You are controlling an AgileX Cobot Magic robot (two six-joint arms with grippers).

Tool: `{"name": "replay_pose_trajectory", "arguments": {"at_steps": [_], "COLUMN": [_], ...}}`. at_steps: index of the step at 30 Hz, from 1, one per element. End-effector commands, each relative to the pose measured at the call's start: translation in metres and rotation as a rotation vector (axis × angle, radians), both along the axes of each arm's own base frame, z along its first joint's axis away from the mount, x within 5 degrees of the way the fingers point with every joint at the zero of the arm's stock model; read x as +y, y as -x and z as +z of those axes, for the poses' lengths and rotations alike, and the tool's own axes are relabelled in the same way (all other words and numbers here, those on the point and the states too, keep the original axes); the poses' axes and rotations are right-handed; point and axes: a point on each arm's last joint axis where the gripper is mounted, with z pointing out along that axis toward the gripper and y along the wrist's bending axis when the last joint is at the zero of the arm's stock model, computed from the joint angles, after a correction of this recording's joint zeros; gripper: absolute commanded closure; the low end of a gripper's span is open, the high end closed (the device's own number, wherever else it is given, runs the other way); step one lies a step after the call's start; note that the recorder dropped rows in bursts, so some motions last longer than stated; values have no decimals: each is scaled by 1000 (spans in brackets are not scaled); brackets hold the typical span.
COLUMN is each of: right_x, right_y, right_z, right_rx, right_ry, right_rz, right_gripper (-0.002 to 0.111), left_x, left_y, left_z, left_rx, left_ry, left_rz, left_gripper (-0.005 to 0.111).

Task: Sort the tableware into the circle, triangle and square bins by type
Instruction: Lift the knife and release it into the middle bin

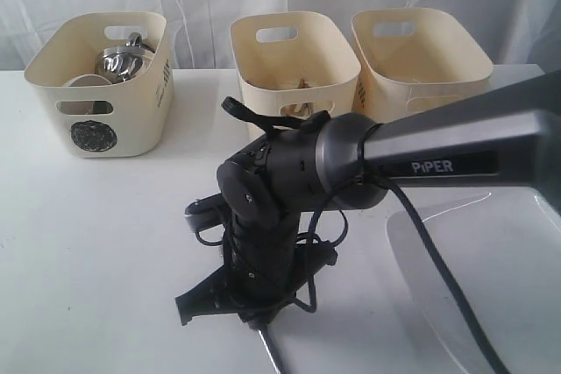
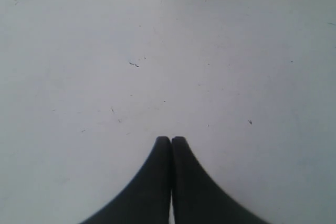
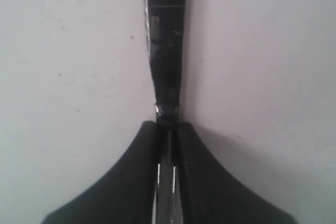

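Currently the right gripper [image 3: 168, 125] is clamped on one knife [image 3: 167, 51]. The blade runs straight out from the fingertips, low over the table [image 2: 79, 77]; can't tell if it touches. Left gripper [image 2: 171, 140] is pressed closed with nothing between the fingers, over the table and facing the circle bin [image 1: 131, 124]. One big white plate [image 1: 500, 278] lies flat just beside the right arm. The circle bin is the leftmost of three in a row at the back. It holds steel mugs [image 1: 123, 60], count unclear, plus one white bowl [image 1: 83, 82]. Middle bin [image 1: 294, 63]: something pale brown inside, can't identify it. Right bin [image 1: 421, 54]: contents not visible.
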Motion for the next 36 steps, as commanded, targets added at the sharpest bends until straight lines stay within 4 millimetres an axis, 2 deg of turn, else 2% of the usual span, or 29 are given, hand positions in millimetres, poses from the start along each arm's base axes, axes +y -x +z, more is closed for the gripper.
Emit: {"name": "replay_pose_trajectory", "arguments": {"at_steps": [1,4,13,17,20,25,28,31,33,36], "right_x": [0,-1,-4,-9,-17,-45,-67,-89,-104,-118], "right_y": [-3,-3,-2,-4,-10,-38,-55,-72,-88,-113], "right_z": [7,21,43,63,89,139,161,176,188,185], "right_rx": [-64,-107,-162,-241,-347,-613,-759,-895,-1052,-1258], "right_ry": [-32,-46,-71,-72,-139,-336,-424,-499,-590,-696], "right_rz": [35,50,62,88,65,-39,-116,-192,-235,-248], "right_gripper": [108,108,108,108,108,108,108,108,108,108], "left_x": [-1,-1,-1,-1,-1,-1,-1,-1,-1,-1], "left_y": [1,1,1,1,1,1,1,1,1,1], "left_z": [-4,-4,-4,-4,-4,-4,-4,-4,-4,-4], "left_rx": [21,21,21,21,21,21,21,21,21,21], "left_ry": [11,11,11,11,11,11,11,11,11,11], "left_rz": [-10,-10,-10,-10,-10,-10,-10,-10,-10,-10], "left_gripper": [107,107,107,107,107,107,107,107,107,107]}}
